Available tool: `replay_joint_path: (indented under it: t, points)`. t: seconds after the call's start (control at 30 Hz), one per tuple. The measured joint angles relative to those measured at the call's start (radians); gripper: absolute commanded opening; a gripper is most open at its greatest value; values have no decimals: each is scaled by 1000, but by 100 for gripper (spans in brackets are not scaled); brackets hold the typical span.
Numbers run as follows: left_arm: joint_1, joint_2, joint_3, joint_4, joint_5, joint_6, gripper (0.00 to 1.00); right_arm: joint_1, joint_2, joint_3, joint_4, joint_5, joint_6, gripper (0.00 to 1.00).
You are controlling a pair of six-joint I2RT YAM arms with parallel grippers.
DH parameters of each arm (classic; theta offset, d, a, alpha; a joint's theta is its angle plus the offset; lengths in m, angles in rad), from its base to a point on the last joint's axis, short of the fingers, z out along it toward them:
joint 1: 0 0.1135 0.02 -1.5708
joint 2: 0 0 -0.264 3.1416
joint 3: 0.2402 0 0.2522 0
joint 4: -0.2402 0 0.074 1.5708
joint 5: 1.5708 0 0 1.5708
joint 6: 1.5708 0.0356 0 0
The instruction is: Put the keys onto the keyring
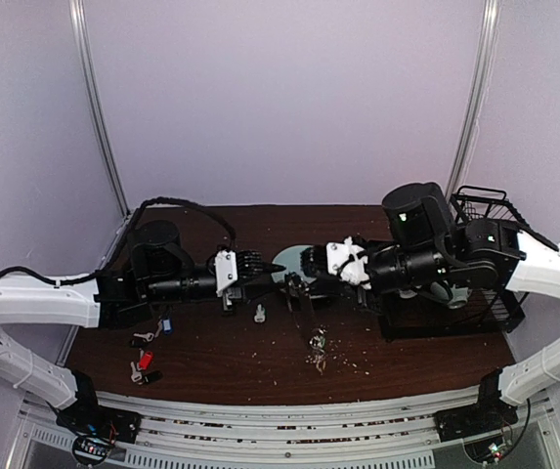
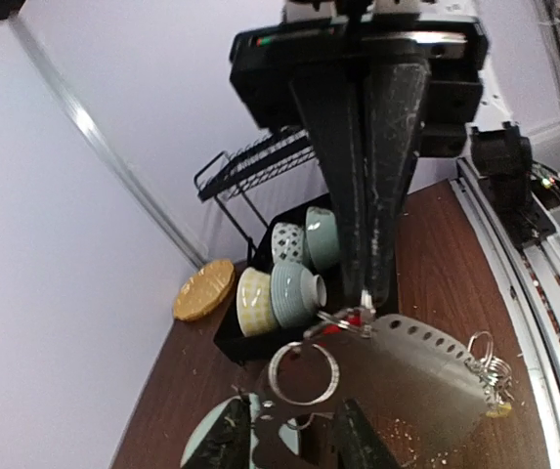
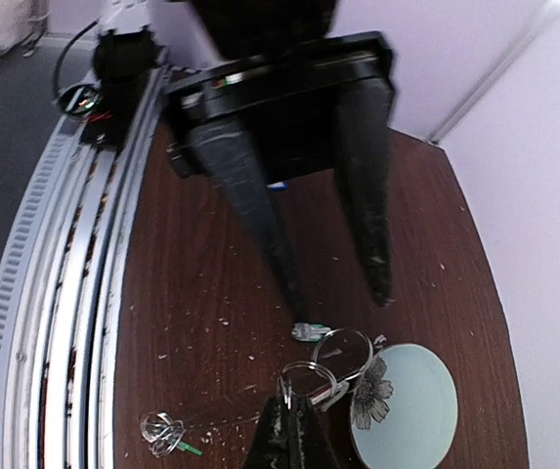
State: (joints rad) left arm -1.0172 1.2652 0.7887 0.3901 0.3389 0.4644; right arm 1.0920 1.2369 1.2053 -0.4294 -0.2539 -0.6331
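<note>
I have my right gripper (image 2: 366, 293) pinched shut, and I judge it is clamped on the keyring (image 2: 304, 371). The thin wire loop hangs from the closed tips with a red tag (image 2: 358, 319) right at the pinch. I cannot tell whether the pads bite the loop itself or a smaller ring beside it. Holding it up off the table (image 3: 201, 293) makes sense to me: with one arm presenting the loop in the air, turned towards the other arm, a key can be threaded on without the wire skidding about on the wood. My left gripper (image 3: 338, 293) faces it from the opposite side, fingers apart and nothing between them, so I take it as ready to steady the loop or to go and fetch a key. The keyring sits just beyond those open fingertips, roughly in line with the gap and not touching either finger, and it hangs over the near edge of the green plate (image 3: 416, 410). Most of the keys (image 1: 146, 360) lie on the table under my left arm, well apart from the loop. One more key (image 1: 258, 313) lies just below the left gripper. A small tangle (image 1: 317, 347) sits nearer the front, between the arms, too small for me to sort out.
</note>
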Motion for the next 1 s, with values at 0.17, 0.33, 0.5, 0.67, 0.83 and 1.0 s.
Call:
replay_joint_path:
  t: [0.17,0.33,0.5,0.67,0.83,1.0]
  points:
    - [3,43,52,-36,-160,-104,45,-79,80,106,59,151,383,0]
    - [6,60,74,-34,-177,-160,33,-97,85,89,151,135,545,0]
    - [6,14,78,-78,-81,-86,31,-93,39,15,169,0,472,0]
    - [5,12,155,-109,-3,-100,28,-93,32,10,160,-63,372,0]
    - [5,79,244,-101,79,-187,15,-91,31,-2,159,-95,330,0]
    - [6,130,286,-161,95,-204,13,-89,27,-8,163,-103,320,0]
